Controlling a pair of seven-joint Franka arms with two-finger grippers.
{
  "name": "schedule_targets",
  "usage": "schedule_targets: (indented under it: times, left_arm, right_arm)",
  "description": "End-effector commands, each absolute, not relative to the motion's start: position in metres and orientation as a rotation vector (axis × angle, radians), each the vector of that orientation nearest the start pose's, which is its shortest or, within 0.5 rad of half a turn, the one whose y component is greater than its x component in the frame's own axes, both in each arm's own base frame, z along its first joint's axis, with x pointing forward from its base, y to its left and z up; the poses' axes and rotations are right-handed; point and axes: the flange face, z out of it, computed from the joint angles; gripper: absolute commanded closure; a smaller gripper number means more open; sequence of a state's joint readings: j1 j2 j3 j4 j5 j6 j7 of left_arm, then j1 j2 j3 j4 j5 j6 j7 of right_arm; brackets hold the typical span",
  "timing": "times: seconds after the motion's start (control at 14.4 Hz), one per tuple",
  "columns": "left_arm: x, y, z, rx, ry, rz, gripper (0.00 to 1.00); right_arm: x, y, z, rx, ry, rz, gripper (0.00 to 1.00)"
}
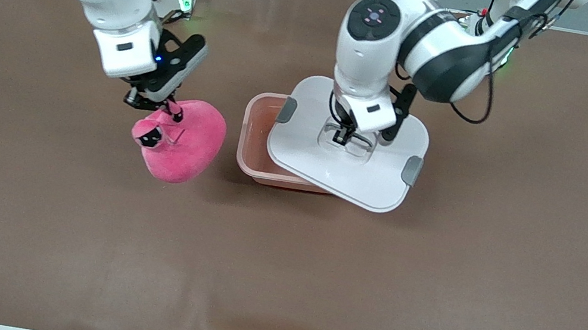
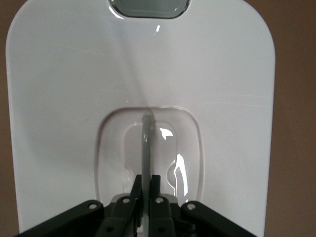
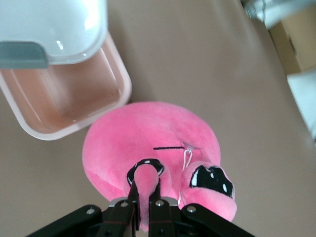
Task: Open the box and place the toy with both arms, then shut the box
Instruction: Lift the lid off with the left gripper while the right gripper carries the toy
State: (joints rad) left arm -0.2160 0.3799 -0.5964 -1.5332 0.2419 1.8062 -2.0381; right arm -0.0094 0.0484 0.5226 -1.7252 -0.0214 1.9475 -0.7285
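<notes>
We see the left gripper (image 1: 344,136) at the centre of the front view, just right of middle, with its fingers pinched tight on the thin clear handle (image 2: 146,148) that stands in the recessed well of the white lid (image 1: 349,144). In the left wrist view the handle runs as a narrow upright strip straight into the closed fingers (image 2: 154,190) at the bottom of the frame, and one grey clip (image 2: 148,7) shows at the top edge. The lid hangs slightly askew over the pale pink box base (image 1: 263,135), covering most of it; the part of the base toward the right arm's end of the table lies uncovered, and we can see into it. Two grey clips sit on the lid's edges, one (image 1: 287,110) over the open part of the base and one (image 1: 412,171) at the opposite edge.

We find the right gripper (image 1: 154,104) left of centre in the front view, its fingers clamped shut on a small nub (image 3: 144,185) of the bright pink plush toy (image 1: 183,139). The toy is beside the box base, toward the right arm's end of the brown table (image 1: 427,303). It hangs in the air above the table, though how far above it we cannot tell. In the right wrist view its dark face marking (image 3: 212,178) sits in the lower right, and the open corner of the base fills the upper left.
</notes>
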Motion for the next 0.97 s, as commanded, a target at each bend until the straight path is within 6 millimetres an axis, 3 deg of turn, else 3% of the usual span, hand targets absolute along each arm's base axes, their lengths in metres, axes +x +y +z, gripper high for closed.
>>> schedule_targets:
  times: [0.0, 0.28, 0.56, 0.9]
  left_arm:
    - [0.520, -0.389, 0.479, -2.626, -1.617, 0.032, 1.00]
    - [0.553, -0.333, 0.484, -2.708, -1.484, 0.224, 1.00]
    - [0.566, -0.293, 0.472, -2.755, -1.254, 0.301, 1.00]
    - [0.579, -0.270, 0.444, -2.785, -1.113, 0.383, 1.00]
  right_arm:
    - [0.509, 0.317, 0.563, -2.374, -2.060, -0.367, 1.00]
    - [0.503, 0.343, 0.549, -2.083, -2.362, -0.460, 1.00]
    - [0.479, 0.374, 0.530, -1.926, -2.477, -0.472, 1.00]
    - [0.460, 0.385, 0.506, -1.846, -2.536, -0.396, 1.00]
